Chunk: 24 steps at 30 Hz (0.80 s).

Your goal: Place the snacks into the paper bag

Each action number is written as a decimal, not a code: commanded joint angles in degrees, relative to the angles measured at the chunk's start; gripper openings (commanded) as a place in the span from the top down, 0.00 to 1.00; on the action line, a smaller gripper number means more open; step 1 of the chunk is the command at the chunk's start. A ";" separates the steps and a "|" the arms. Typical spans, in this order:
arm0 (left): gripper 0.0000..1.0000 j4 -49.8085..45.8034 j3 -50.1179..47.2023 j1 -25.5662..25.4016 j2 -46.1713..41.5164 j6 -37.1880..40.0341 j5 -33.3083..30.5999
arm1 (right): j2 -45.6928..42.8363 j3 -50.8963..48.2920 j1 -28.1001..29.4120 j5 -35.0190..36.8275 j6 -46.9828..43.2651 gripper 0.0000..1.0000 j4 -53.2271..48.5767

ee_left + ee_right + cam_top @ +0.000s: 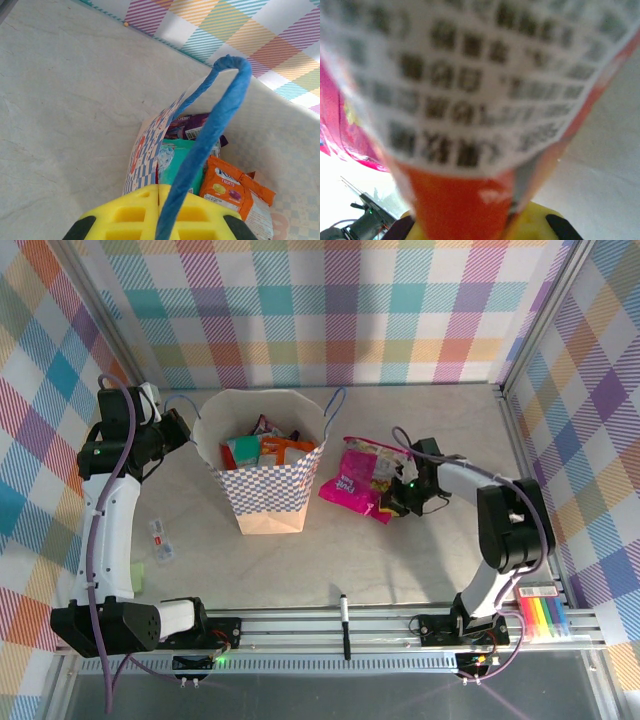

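Paper bag (270,495), blue handle (220,110) clenched in left claw (159,192); right claw (396,502) at its three o'clock is opening at a red packet (455,200), low over the table.

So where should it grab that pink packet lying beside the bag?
Probably the pink packet's edge nearest the paper bag, pinched from above: it lies flat on the table, and that edge is bare, while its other side is crowded by another packet and the right gripper.
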 commanded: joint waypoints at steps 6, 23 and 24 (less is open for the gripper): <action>0.93 0.65 -0.22 0.45 -0.68 0.41 1.96 | -8.27 -5.81 -0.22 3.56 -1.01 0.65 -5.75; 0.92 -0.32 0.06 0.46 -0.82 1.21 1.15 | -10.29 -5.20 -8.15 0.28 -0.76 0.23 3.05; 0.92 -0.47 0.32 0.51 -0.63 1.25 1.40 | -9.21 -4.96 -8.86 -0.83 -0.03 0.23 4.49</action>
